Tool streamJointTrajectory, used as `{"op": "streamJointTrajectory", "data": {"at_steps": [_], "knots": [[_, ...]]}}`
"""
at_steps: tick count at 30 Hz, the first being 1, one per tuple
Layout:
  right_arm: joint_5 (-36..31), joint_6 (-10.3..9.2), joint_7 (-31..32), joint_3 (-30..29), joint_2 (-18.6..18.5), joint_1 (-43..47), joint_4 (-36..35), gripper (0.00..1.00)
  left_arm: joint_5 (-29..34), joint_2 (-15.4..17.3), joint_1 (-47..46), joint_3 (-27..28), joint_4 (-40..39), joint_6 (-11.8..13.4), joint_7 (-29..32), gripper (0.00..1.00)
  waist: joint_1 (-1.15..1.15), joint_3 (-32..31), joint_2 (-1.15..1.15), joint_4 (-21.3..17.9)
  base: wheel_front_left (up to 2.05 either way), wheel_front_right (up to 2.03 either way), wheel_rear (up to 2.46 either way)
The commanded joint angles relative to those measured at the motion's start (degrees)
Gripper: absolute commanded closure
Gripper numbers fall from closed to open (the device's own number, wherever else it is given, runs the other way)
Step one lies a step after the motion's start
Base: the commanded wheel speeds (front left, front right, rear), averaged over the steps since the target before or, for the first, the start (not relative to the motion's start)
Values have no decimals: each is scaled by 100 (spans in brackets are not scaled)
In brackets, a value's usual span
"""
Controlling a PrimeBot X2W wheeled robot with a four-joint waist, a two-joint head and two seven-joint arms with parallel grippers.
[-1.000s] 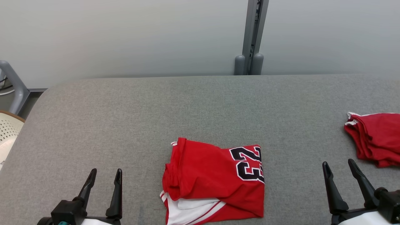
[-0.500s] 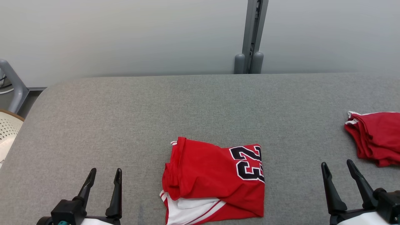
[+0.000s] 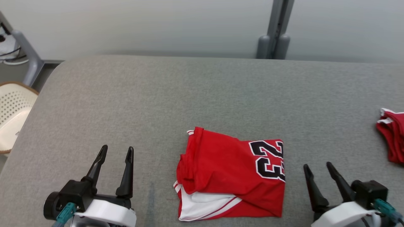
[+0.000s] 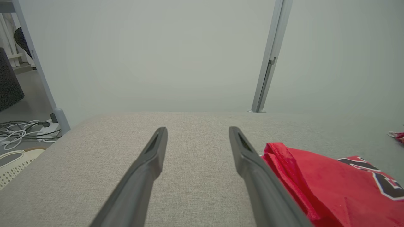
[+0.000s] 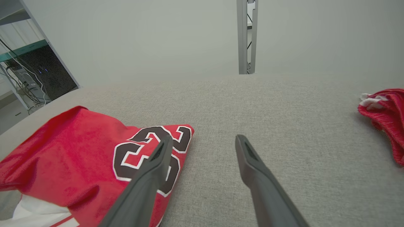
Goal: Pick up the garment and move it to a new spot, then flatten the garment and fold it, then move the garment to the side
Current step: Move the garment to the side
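Head view: the folded garment (image 3: 232,176) lies near the table's (image 3: 189,94) front edge. The left gripper (image 3: 116,148) and right gripper (image 3: 317,165) flank it, jaws spread and empty, probably staged to move it aside.
Left wrist view: the fingers hold nothing beside the cloth.
Right wrist view: a red pile (image 5: 382,116) lies well apart, likely the set-aside spot.

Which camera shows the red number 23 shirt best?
The head view: the whole folded shirt lies in sight from above. The left wrist view catches one side; the right wrist view shows the number end, partly behind a finger.
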Motion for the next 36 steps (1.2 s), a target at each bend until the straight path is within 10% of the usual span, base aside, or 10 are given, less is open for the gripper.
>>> {"op": "streamJointTrajectory", "data": {"at_steps": [1, 12, 13, 15, 36], "knots": [[94, 1, -53, 93, -23, -170, 190, 0, -4, -6, -148, -3, 24, -29, -56, 0, 0, 187, 0, 193, 0, 0, 0], [685, 1, 18, 960, 34, -974, 1980, 0, -28, -94, -530, -89, 250, -107, -210, 0, 0, 534, 0, 446, 0, 0, 0], [746, 1, 43, 1044, 35, -1004, 2077, 14, -29, -96, -549, -82, 256, -104, -224, 0, 0, 546, 0, 442, 0, 0, 0], [840, 1, -4, 1139, 11, -1079, 2202, 100, -30, -97, -559, -61, 261, -96, -237, 0, 0, 568, 0, 422, 0, 0, 0], [568, 0, -385, 1384, -1181, -2299, 1987, 100, 162, 60, -766, -83, -133, -135, -283, 0, 0, 816, 0, -1414, 0, 0, 0]]}}
